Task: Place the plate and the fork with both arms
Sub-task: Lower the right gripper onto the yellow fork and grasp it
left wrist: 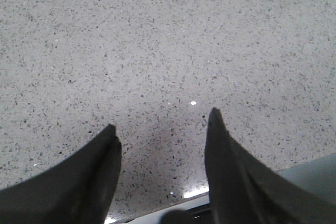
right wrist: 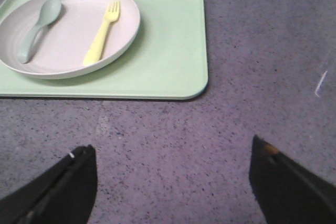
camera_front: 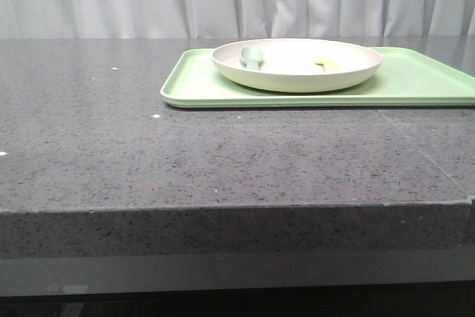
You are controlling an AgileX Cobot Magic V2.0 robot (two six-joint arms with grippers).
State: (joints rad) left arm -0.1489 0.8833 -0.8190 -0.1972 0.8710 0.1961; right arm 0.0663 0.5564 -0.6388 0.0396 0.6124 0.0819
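both pincers, left pincer [left wrist: 160, 140] and right pincer [right wrist: 173, 174], hang open and empty over the speckled grey desk [camera_front: 223, 161], so i'd reach the right one slowly for the little yellow plastic fork [right wrist: 102, 34] lying in the round cream plate [right wrist: 73, 51] on the flat green tray [right wrist: 168, 51].

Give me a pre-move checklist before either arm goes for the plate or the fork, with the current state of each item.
1. Left tool open and empty: ok.
2. Right tool open and empty: ok.
3. Plate sitting flat on the green tray: ok.
4. Fork lying inside the plate, in full view: ok.
5. Spoon apart from the fork, not overlapping: ok.
6. Place where plate and fork should go: cannot tell.
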